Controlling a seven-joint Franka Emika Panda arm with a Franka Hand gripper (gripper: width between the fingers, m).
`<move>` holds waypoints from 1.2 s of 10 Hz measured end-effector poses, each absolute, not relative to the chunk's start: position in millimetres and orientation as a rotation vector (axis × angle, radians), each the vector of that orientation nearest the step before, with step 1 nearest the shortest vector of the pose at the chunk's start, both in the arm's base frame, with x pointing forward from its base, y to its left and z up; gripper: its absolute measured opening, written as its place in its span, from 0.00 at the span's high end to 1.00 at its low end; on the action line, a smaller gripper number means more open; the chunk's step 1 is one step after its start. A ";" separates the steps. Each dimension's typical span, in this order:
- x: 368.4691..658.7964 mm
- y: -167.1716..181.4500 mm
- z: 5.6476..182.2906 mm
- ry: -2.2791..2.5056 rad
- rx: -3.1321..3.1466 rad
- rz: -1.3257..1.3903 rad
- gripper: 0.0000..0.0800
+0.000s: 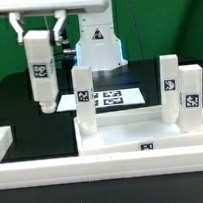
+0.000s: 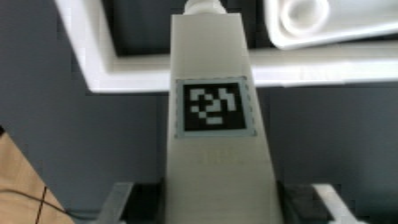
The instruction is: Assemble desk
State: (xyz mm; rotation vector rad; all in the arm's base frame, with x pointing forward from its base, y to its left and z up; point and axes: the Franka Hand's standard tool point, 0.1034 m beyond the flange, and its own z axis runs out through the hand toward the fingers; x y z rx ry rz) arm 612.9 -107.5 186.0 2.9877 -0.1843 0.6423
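Exterior view, near to far. Along the bottom of the frame you have the long low border wall, running the full width.

Just behind it, lower right of centre, sits the tabletop panel, rim up. Three legs stand upright on it:
- one at its far left corner;
- one toward its far right;
- one at its right edge.

Each shows a black-and-white tag.

In the upper left of the frame, the gripper hangs above the black table. It holds the fourth leg by its upper end. That leg hangs roughly vertical, tag facing the camera. Its lower end is clear of the table.

Behind the panel, centre of frame, the marker board lies flat. Beyond it is the arm's white base.

Wrist view: the held leg fills the centre of the frame, with its tag in full view. The two fingers are spread to the leg's width, one pressed on either side, pinching it. Past the leg's far end you see a white rimmed edge, presumably the panel.
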 end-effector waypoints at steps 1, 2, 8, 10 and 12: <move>623.0 -98.1 181.2 -0.205 2.958 0.733 0.64; 626.8 -79.8 176.1 -0.247 3.000 0.693 0.64; 606.8 -106.7 178.5 -0.268 3.083 0.670 0.64; 606.1 -97.3 169.2 -0.288 3.110 0.659 0.64; 611.7 -85.0 167.4 -0.318 3.098 0.686 0.64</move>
